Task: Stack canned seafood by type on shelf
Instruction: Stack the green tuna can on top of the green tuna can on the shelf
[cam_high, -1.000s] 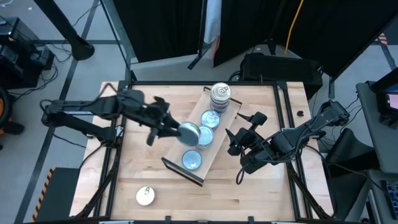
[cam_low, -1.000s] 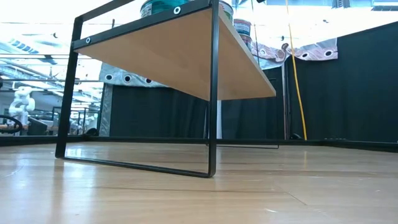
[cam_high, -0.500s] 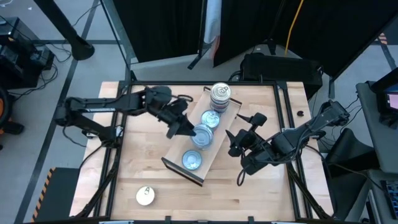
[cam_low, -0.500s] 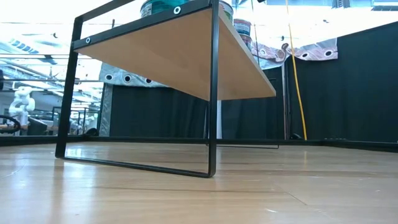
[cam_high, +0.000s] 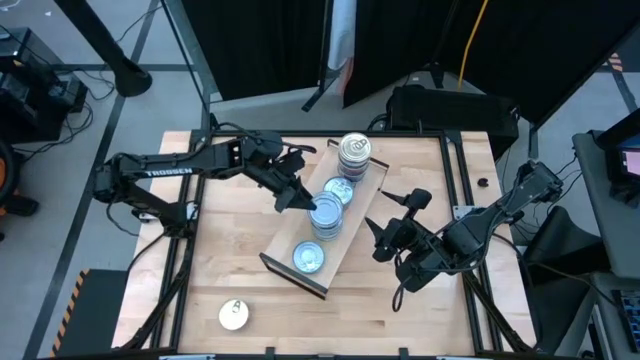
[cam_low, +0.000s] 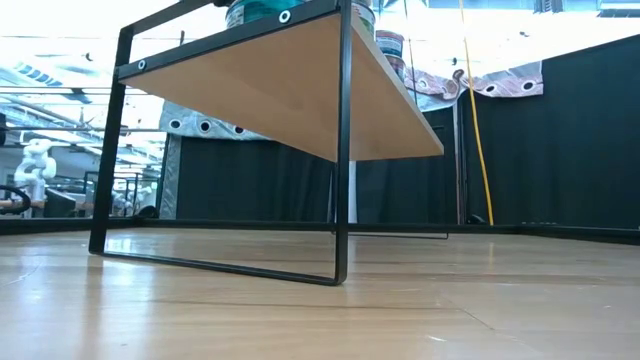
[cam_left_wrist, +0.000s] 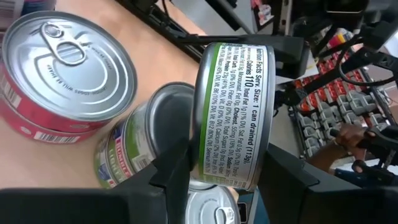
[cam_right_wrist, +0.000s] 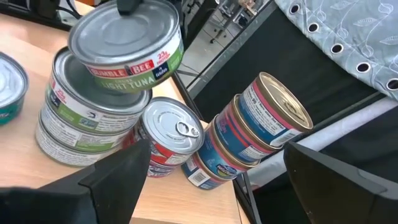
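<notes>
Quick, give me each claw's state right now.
Left claw: closed on a green-label tuna can, held above the green stack.
Right claw: open, empty, beside the shelf.

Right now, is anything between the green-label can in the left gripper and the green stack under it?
Nothing visible. The left gripper holds the green-label can just above the green stack; the red-label can sits beside it.

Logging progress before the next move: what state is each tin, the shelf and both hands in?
Left hand: shut on the green-label tin.
Green-label tin: held, tilted over the green stack.
Right hand: open, waiting beside the shelf.
Lone tin: on the table, off the shelf.
</notes>
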